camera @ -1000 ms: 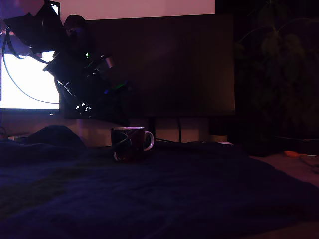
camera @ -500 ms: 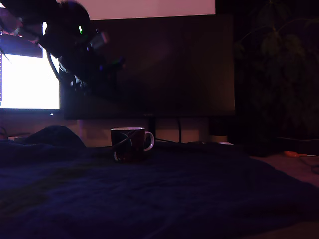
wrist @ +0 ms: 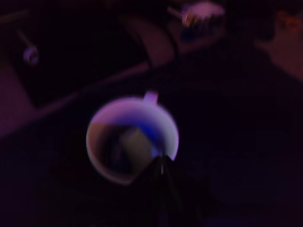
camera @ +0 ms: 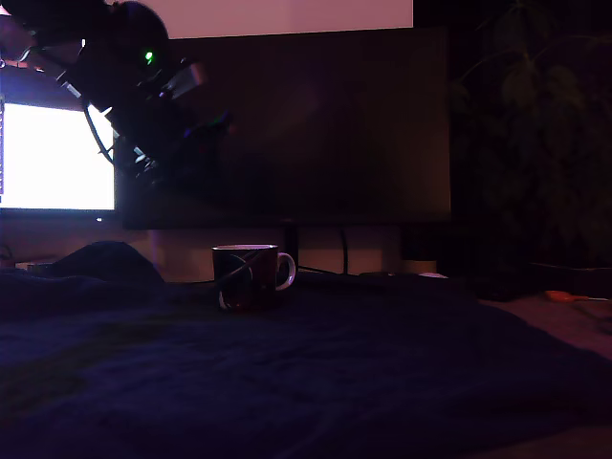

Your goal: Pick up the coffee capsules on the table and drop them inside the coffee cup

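Two capsules, one blue [wrist: 146,130] and one pale [wrist: 129,142], appear inside the coffee cup [camera: 253,276]. The gripper [camera: 143,163] has risen above the cup; finger state unclear.

No text, label, brand or number can be read in either view. The cup [camera: 251,276] bears only thin curved lines, and the lit screen [camera: 55,158] at the exterior view's left is blank white.
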